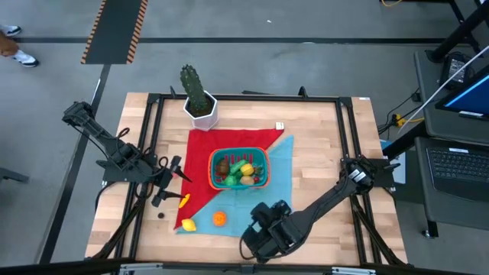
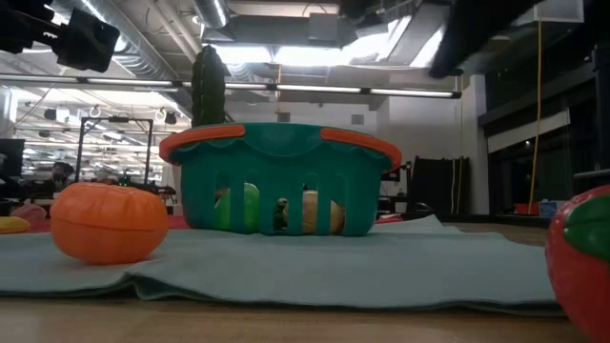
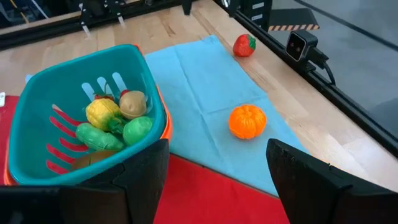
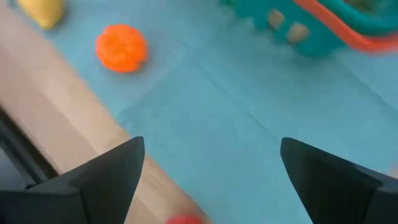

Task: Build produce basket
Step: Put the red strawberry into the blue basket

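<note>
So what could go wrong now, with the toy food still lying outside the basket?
The orange looks round, so the open right claw above the blue cloth might nudge it and it could roll away. The strawberry sits on bare wood by the table's edge, so a bump might send it off. The basket already holds several pieces and looks light; dropping more in roughly might tip or slide it. The left claw is open too.

High view: straight down over whole counter (image 1: 321,130). Low view: counter-level, close to basket (image 2: 276,181). Wrist views: angled down, close. All share the orange (image 1: 219,218).
</note>
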